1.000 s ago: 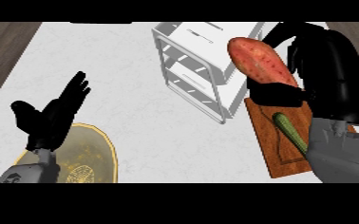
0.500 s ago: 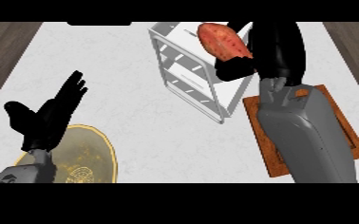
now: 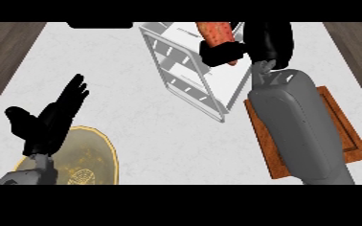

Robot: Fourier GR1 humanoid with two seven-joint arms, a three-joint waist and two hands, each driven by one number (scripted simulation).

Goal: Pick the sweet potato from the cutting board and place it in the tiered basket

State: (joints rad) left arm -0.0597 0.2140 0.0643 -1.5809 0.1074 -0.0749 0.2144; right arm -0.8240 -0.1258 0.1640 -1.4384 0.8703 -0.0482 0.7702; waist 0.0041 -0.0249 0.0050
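Observation:
The orange-red sweet potato (image 3: 216, 32) hangs over the top of the white wire tiered basket (image 3: 185, 76) at the upper middle. My right hand (image 3: 244, 50) is curled round it from the right, and its upper end runs out of view at the top. The brown cutting board (image 3: 332, 124) lies at the right, mostly hidden under my grey right forearm (image 3: 297, 124). At the lower left my left hand (image 3: 50, 117) rests open with fingers pointing up, far from the basket.
A round yellow plate (image 3: 88, 160) sits at the lower left, partly under my left wrist. Wooden floor strips show beyond the white counter's left and right edges. A dark object (image 3: 99, 25) lies at the counter's far edge.
My right hand has carried the sweet potato farther up and left, from above the board to over the basket's top. The forearm now covers most of the board. The left hand has stayed put.

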